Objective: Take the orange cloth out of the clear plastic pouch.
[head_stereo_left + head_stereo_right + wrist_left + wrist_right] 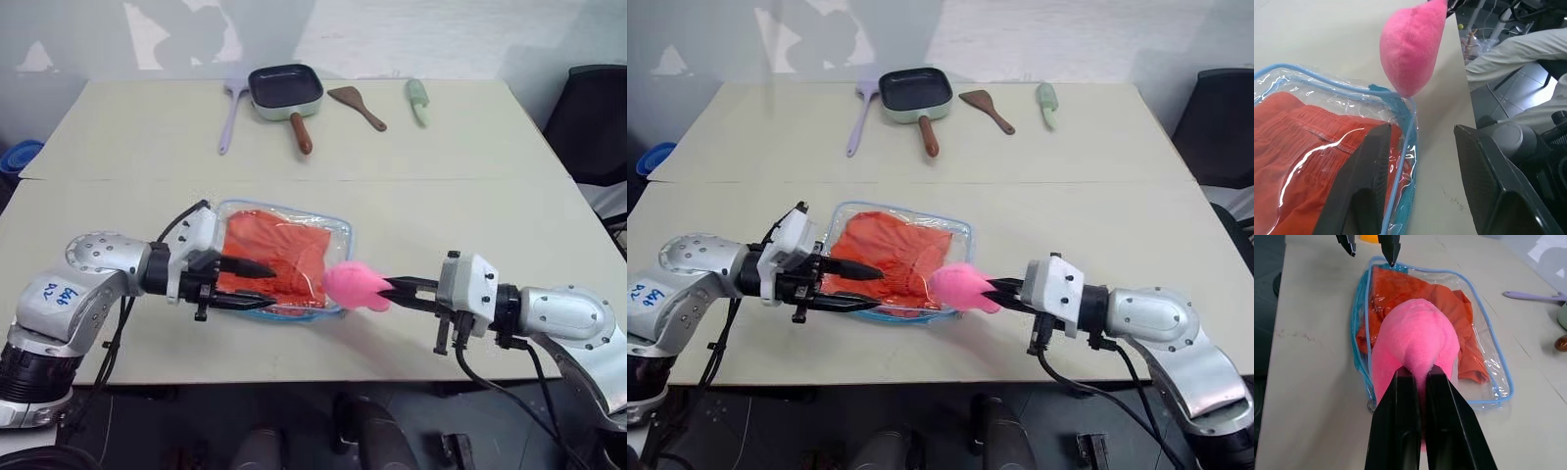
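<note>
The cloth [269, 257] is lying inside the pouch [338, 235] on the counter [441, 215]. A pink plush [355, 286] is being clamped by the right gripper [394, 289]; the left gripper [257, 286] is being held parted at the pouch. Soft, light fabric in slippery plastic is probably best pinched by a fold.

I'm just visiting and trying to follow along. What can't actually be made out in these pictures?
- Whether the clear pouch is zipped open or shut: in the right wrist view the pink plush toy covers its near end.
- Part of the orange cloth: in the head views the left gripper crosses in front of it.
- How far the right gripper bites into the toy: its plush hides the fingertips.
</note>
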`<state>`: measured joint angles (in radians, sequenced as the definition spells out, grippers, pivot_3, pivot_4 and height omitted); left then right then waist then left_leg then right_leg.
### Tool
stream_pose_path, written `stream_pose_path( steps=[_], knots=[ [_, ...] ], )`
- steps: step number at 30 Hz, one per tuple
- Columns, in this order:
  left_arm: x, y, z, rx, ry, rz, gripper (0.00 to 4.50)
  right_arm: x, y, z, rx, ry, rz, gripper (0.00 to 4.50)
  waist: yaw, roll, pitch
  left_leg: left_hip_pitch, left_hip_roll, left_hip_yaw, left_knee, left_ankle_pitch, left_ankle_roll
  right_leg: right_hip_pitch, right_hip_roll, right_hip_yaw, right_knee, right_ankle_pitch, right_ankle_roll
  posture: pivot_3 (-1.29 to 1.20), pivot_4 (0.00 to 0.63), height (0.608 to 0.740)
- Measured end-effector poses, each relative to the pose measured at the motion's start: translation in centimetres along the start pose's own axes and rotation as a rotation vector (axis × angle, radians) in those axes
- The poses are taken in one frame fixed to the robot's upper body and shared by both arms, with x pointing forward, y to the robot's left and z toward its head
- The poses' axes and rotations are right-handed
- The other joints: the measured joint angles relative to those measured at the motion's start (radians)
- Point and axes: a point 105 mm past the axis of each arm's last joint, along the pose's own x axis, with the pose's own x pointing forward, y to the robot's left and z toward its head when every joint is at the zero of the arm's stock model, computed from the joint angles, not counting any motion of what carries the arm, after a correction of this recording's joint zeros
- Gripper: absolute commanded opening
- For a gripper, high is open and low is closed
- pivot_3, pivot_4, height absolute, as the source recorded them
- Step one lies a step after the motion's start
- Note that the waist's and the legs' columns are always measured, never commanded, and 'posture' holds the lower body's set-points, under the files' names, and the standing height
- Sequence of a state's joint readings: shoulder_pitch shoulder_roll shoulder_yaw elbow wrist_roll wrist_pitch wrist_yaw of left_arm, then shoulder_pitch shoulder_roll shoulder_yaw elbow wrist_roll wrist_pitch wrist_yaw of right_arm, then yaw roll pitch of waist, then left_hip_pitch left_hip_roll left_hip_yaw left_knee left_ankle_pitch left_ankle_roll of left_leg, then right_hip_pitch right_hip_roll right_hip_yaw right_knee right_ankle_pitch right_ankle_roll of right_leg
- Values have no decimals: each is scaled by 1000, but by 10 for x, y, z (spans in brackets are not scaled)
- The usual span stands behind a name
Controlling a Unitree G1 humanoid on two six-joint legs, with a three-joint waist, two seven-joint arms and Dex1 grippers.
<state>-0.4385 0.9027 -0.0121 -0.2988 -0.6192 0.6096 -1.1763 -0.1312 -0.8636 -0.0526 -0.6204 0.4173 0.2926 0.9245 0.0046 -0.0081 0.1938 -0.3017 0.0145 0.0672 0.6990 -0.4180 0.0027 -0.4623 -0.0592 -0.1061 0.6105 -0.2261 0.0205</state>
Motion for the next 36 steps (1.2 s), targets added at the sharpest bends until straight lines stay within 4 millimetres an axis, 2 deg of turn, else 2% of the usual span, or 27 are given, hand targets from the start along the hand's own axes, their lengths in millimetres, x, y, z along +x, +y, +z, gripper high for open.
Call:
stream_pose_path(
  steps=[3, 7, 12, 18, 23, 29, 32, 36],
  knots=[
    [-1, 1, -1, 12, 8, 5, 2173, -9, 1, -4, -65, 43, 6, 14, 7, 0, 0, 0, 0, 0, 0, 0, 0, 0, 0, 0, 0, 0, 0, 0, 150, 740],
    [-1, 3, -3, 18, 6, 7, 2173, -10, 6, -5, -72, 39, 21, 14, 11, 0, 0, 1, 0, 1, 0, 0, 0, 0, 0, 1, 0, 0, 0, 0, 150, 740],
    [20, 2, 2, 23, -52, -55, 2173, 0, 8, 3, -123, 9, 40, 14, 17, 0, 0, 1, 0, 1, 1, 0, 0, 1, 0, 1, 0, 0, 0, 0, 150, 740],
    [62, 8, 9, 36, -91, -122, 2173, 12, 19, 5, -160, -20, 100, 14, 21, -1, 0, 0, -1, 0, 2, 0, 1, 1, 0, 0, 1, 1, 1, 0, 150, 740],
    [76, 4, -1, 90, -35, -154, 2173, 16, 22, 3, -174, -17, 126, 14, 15, 0, 0, 1, 0, 1, 1, 1, 0, 1, 0, 0, 1, 0, 0, 0, 150, 740],
    [79, -5, -17, 70, -2, -193, 2173, 20, 27, 2, -176, -18, 141, 14, 19, 0, 0, 1, 0, 0, 2, 1, 0, 1, 0, 0, 1, 0, 0, 0, 150, 740],
    [78, -7, -18, 70, 3, -206, 1549, 22, 29, 1, -169, -24, 144, 0, 20, -1, 0, 1, -1, 0, 2, 1, 0, 1, 0, 0, 1, 0, 0, 0, 150, 740],
    [76, -9, -17, 63, 1, -228, 307, 24, 32, 1, -151, -32, 135, 0, 20, 0, 0, 1, -1, 0, 2, 1, 0, 1, 0, 0, 1, 0, 0, 0, 150, 740]
  ],
)
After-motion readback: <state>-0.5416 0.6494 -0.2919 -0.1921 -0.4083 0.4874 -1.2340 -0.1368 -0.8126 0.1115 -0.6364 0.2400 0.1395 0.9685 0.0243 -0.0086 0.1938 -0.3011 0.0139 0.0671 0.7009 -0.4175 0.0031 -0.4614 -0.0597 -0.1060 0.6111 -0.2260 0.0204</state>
